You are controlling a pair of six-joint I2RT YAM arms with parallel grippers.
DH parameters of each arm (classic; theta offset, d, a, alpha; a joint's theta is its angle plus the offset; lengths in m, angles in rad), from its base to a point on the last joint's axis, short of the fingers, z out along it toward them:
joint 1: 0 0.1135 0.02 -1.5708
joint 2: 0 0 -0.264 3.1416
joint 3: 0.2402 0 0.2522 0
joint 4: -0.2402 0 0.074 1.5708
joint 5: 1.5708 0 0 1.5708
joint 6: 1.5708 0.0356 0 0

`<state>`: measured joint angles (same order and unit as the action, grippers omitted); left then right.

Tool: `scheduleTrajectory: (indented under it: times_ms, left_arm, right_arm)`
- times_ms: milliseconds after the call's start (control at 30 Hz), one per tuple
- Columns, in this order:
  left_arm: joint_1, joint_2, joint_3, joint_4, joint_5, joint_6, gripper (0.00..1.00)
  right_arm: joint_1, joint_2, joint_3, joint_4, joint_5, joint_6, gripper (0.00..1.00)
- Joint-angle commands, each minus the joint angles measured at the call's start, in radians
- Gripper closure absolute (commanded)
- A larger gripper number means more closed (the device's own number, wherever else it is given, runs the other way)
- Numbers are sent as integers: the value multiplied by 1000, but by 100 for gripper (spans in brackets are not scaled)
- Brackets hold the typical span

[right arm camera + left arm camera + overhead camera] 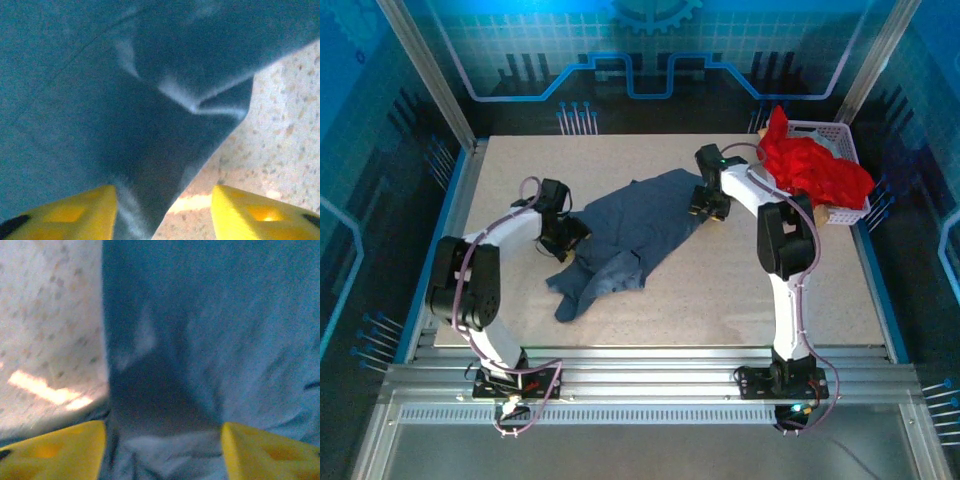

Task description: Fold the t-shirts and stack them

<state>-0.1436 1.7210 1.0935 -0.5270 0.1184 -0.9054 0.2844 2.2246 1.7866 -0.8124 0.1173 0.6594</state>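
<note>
The blue t-shirt (638, 232) is straddled by the spread left end effector (569, 241) at nine o'clock and the spread right end effector (710, 209) at two o'clock.

Blue shirt (640, 225): from above, its left edge lies under the left arm's wrist and its right corner under the right arm's wrist.
Basket (842, 132): mostly buried under the red shirt (815, 165); its inside is hidden.
Left fingers (55, 450): cut off by the bottom edge; the cloth ahead is blurred.
Right fingers (70, 212): cut off likewise; the folds are smeared.
</note>
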Motion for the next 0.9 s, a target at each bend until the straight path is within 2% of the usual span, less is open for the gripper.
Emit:
scheduleTrajectory:
  times_ms: [0, 100, 167, 200, 333, 700, 767, 867]
  left_arm:
    - [21, 71, 55, 55, 13, 80, 55]
    - [29, 159, 133, 36, 68, 121, 77]
    - [36, 183, 173, 14, 64, 145, 96]
    - [42, 179, 182, 12, 56, 150, 100]
    - [57, 114, 253, -30, 16, 189, 100]
    - [55, -168, 333, 40, 92, 236, 100]
    - [55, -217, 341, 61, 118, 253, 100]
    - [55, -264, 363, 104, 215, 269, 100]
  right_arm:
    - [-7, 36, 51, -54, 13, -3, 62]
    - [-7, 36, 64, -54, 11, -5, 82]
    - [-6, 23, 67, -57, 24, -7, 95]
    - [-5, 11, 64, -55, 34, -7, 100]
    - [0, -72, 37, -25, 71, -22, 100]
    - [-6, -334, -61, 29, 118, -44, 100]
    - [-6, -365, -81, 37, 122, -46, 100]
    - [-5, -400, -112, 42, 118, -38, 100]
